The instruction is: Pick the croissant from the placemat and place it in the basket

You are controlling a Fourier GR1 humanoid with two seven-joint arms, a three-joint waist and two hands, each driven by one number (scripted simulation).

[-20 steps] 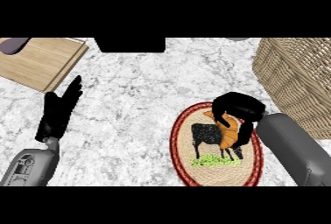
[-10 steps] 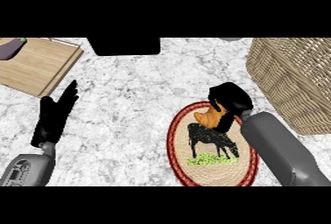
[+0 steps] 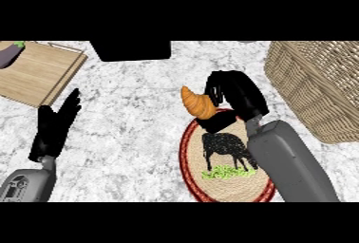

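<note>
Your right hand [image 3: 235, 95] is curled around the croissant [image 3: 198, 103], pinching its lower end between thumb and fingers, so the orange pastry sticks out to the hand's left with its pointed tip up. The croissant sits at the far rim of the placemat [image 3: 226, 161], an oval woven mat with a red border and a black cow over a green tuft printed on it; most of the mat lies below the hand and partly under your right forearm. Whether the croissant still touches the mat you cannot tell from this angle. The wicker basket [image 3: 316, 85] stands just to the right of that hand, close to it but apart, and its woven side wall shows, with its rim and part of its inside. Your left hand [image 3: 54, 128] rests well apart at the left, fingers straight and pointing up, holding nothing. Beyond it, up and left, lies a wooden cutting board [image 3: 38, 71] with an eggplant [image 3: 10, 54] at its far left corner.
</note>
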